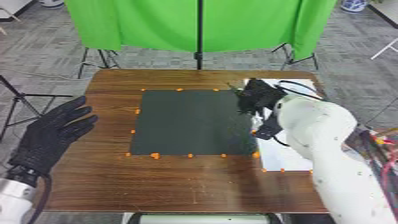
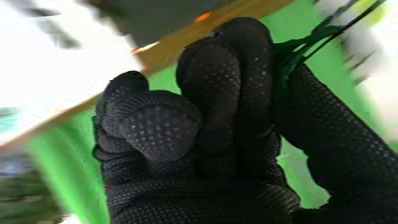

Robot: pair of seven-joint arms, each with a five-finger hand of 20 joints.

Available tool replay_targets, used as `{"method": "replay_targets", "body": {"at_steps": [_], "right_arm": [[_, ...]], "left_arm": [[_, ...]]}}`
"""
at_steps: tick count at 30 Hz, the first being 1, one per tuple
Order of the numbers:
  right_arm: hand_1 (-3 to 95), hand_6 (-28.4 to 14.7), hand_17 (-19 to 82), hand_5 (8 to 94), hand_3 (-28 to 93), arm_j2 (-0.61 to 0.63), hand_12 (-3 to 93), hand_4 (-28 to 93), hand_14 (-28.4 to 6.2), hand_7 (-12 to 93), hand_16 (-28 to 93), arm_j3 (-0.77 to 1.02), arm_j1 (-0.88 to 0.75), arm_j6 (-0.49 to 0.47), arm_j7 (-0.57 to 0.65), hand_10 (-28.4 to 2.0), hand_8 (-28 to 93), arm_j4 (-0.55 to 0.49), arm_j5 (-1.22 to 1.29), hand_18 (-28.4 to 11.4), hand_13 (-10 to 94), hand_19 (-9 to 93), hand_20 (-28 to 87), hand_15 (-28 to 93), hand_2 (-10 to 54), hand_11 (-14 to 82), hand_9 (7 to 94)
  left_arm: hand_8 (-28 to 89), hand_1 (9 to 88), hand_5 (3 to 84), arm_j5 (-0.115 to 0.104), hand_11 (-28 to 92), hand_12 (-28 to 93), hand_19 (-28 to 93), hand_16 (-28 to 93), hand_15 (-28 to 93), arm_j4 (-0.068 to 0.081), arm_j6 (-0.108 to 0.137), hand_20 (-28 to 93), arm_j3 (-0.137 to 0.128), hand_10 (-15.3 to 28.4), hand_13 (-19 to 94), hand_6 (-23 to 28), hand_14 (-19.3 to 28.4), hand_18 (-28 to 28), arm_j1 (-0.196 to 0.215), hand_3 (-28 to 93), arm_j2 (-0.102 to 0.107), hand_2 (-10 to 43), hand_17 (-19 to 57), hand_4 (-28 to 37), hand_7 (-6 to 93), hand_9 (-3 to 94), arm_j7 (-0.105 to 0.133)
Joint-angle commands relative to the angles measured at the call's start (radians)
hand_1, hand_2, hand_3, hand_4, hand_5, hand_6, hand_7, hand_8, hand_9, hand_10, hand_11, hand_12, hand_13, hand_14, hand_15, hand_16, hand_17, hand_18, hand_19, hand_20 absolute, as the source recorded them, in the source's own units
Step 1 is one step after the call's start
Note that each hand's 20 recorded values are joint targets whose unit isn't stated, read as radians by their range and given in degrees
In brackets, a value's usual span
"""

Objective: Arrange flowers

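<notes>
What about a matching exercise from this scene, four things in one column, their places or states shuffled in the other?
1. Left hand
2. Green stem
3. Dark mat
4. Green curtain

A. Pinched by the right hand
B. Hanging beyond the table
C. Lying flat on the tabletop
D. Open, at the left

Pairs: 1-D, 2-A, 3-C, 4-B

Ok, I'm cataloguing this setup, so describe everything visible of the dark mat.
The dark mat is a flat, plain, oblong dark grey sheet with a matt look, lying on the brown table. Small orange bits dot its edges. The right hand is by its far right corner.
</notes>
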Motion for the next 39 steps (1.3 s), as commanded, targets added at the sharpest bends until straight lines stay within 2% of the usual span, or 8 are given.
{"method": "replay_targets", "body": {"at_steps": [1, 7, 10, 13, 21, 33, 35, 39], "right_arm": [[33.0, -6.9, 42, 74.6, 93, -0.231, 26.9, -5, -4.1, 64, 28, -0.273, 0.121, -0.073, -0.017, -7.4, 9, 0.143, -0.149, -20.2, 91, 88, 27, 62, -5.2, 41.9, 93.6], [32.6, -5.1, 44, 75.9, 93, -0.281, 25.2, -6, -3.7, 65, 28, -0.379, 0.147, -0.107, -0.031, -7.0, 9, 0.261, -0.280, -20.3, 93, 89, 26, 61, -5.7, 44.1, 93.7], [32.5, -4.7, 45, 75.9, 93, -0.301, 24.8, -6, -3.5, 65, 28, -0.400, 0.149, -0.113, -0.016, -6.9, 9, 0.300, -0.297, -20.4, 93, 90, 26, 61, -5.8, 44.4, 93.7], [32.4, -4.4, 45, 75.9, 93, -0.304, 24.5, -7, -3.6, 65, 28, -0.425, 0.135, -0.097, -0.007, -6.8, 9, 0.307, -0.331, -20.3, 93, 90, 25, 60, -5.8, 44.7, 93.7], [32.6, -3.4, 46, 75.8, 93, -0.336, 23.5, -9, -3.4, 66, 28, -0.482, 0.127, -0.050, 0.059, -6.4, 9, 0.383, -0.400, -20.4, 94, 91, 24, 60, -5.7, 45.4, 93.7], [29.2, -0.4, 51, 81.4, 90, -0.412, 18.5, -15, -2.7, 63, 20, -0.520, 0.085, 0.078, 0.116, -5.8, 2, 0.439, -0.438, -20.4, 94, 93, 21, 67, 1.3, 52.5, 93.7], [28.8, 0.1, 51, 82.9, 89, -0.424, 18.4, -18, -2.8, 65, 20, -0.511, 0.080, 0.077, 0.129, -5.9, -15, 0.438, -0.396, -20.6, 94, 93, 21, 68, 2.9, 53.0, 93.7], [27.2, 0.3, 50, 85.3, 85, -0.428, 18.6, -23, -3.2, 61, 20, -0.496, 0.068, 0.082, 0.126, -6.3, -19, 0.435, -0.334, -20.9, 94, 93, 21, 68, 2.6, 52.9, 93.7]], "left_arm": [[-11, 27.8, 35.6, -0.004, 26, 14, 44, -1, 34, -0.013, -0.033, 6, 0.000, 12.1, 23, 2.2, 14.7, 20.5, 0.030, 71, -0.007, 0.6, -10.8, -19.5, 21.6, 27.8, 0.004], [-11, 27.5, 35.5, -0.007, 26, 14, 44, -1, 34, -0.019, -0.049, 6, -0.001, 11.9, 23, 2.2, 14.7, 20.5, 0.076, 70, -0.044, -0.3, -10.8, -19.5, 21.4, 27.6, 0.023], [-11, 27.4, 35.2, -0.038, 25, 14, 44, -1, 33, -0.013, -0.024, 6, -0.007, 11.8, 23, 1.9, 14.4, 20.6, 0.108, 70, -0.055, -1.8, -10.9, -19.3, 21.4, 27.4, 0.036], [-11, 27.3, 35.2, -0.031, 25, 14, 43, -1, 33, -0.014, -0.005, 6, -0.034, 11.8, 23, 1.8, 14.4, 20.7, 0.141, 70, -0.070, -2.2, -11.0, -19.0, 21.4, 27.3, 0.040], [-10, 27.2, 35.5, -0.049, 25, 14, 43, 0, 33, 0.006, -0.008, 7, -0.072, 11.7, 23, 1.7, 14.3, 20.7, 0.108, 70, -0.022, -2.6, -10.9, -19.0, 21.4, 27.5, 0.018], [-10, 26.9, 35.5, -0.069, 25, 14, 43, 0, 33, 0.060, -0.046, 7, 0.016, 11.7, 23, 1.9, 14.4, 20.8, -0.014, 70, 0.061, -2.3, -10.8, -19.3, 21.2, 27.5, -0.081], [-10, 26.8, 35.4, -0.068, 25, 14, 43, 0, 33, 0.065, -0.051, 7, 0.024, 11.7, 23, 1.9, 14.3, 20.7, -0.028, 70, 0.063, -2.3, -10.8, -19.3, 21.2, 27.5, -0.093], [-10, 26.8, 35.4, -0.065, 25, 14, 43, 0, 33, 0.068, -0.057, 7, 0.031, 11.7, 23, 2.0, 14.3, 20.8, -0.039, 70, 0.059, -2.2, -10.8, -19.3, 21.1, 27.5, -0.100]]}}
